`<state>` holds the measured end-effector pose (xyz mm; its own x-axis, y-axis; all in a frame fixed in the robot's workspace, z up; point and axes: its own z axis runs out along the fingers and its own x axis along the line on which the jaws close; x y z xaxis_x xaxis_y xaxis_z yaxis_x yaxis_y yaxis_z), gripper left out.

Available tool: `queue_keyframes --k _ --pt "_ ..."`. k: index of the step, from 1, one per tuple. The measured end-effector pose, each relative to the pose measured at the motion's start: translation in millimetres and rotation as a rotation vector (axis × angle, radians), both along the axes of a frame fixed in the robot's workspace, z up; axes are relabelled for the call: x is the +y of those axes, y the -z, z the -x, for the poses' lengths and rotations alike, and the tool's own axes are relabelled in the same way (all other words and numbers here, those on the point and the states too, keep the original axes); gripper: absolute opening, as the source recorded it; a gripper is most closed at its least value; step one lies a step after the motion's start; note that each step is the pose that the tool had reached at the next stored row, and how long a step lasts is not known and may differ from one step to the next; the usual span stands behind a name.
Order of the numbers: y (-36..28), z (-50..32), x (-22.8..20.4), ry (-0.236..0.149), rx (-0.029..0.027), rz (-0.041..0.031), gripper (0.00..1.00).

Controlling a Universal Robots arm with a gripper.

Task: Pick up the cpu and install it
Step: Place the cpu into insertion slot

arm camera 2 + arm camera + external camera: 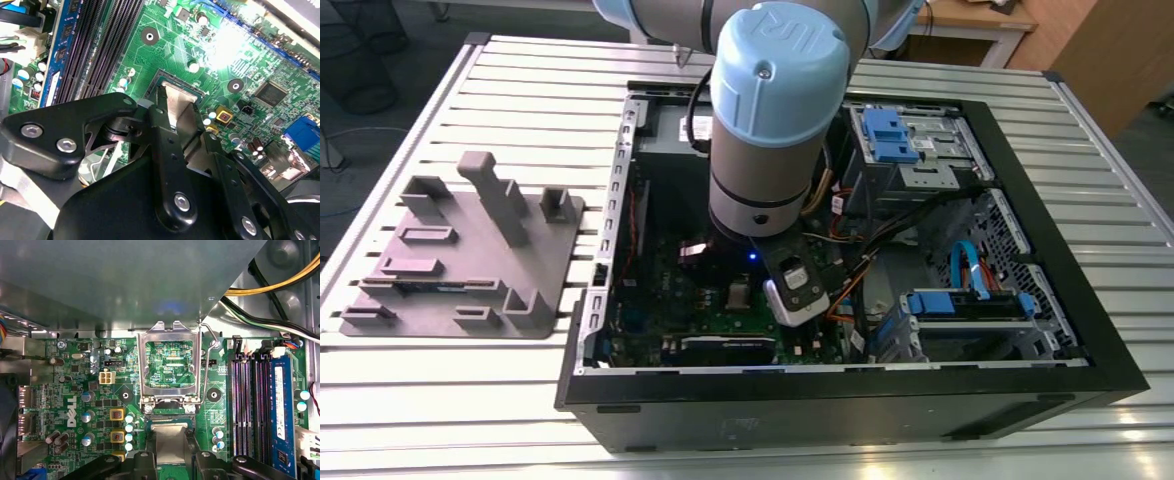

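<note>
The cpu (170,439) is a small silvery square chip, and my gripper (170,452) is shut on it, one black finger on each side. It hangs low over the dark open socket (170,418) on the green motherboard (75,390). The shiny hinged socket frame (169,330) stands flipped open just beyond the socket. In the second wrist view the cpu (176,100) sits between the fingers (161,107), with the socket's edge (167,76) right behind it. In the exterior view the gripper (740,295) reaches down inside the open computer case (1067,250).
Memory slots with a blue module (280,410) lie beside the socket. Yellow and black cables (270,285) run nearby. Blue drive bays (907,140) fill the case at the exterior view's right. A grey parts fixture (467,250) rests on the slatted table at the exterior view's left.
</note>
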<state>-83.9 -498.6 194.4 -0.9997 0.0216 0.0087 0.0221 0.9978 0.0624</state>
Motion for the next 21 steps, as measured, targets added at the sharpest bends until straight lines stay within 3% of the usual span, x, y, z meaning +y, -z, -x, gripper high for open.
queue_keyframes --k 3,8,16,21 --pt "0.1 0.0 0.0 0.0 -0.0001 0.0002 0.34" --pt "0.1 0.0 0.0 0.0 0.0 0.0009 0.52" --pt "0.1 4.9 0.6 0.0 0.0 0.0013 0.52" --pt "0.6 3.3 0.6 0.0 -0.0001 0.0028 0.52"
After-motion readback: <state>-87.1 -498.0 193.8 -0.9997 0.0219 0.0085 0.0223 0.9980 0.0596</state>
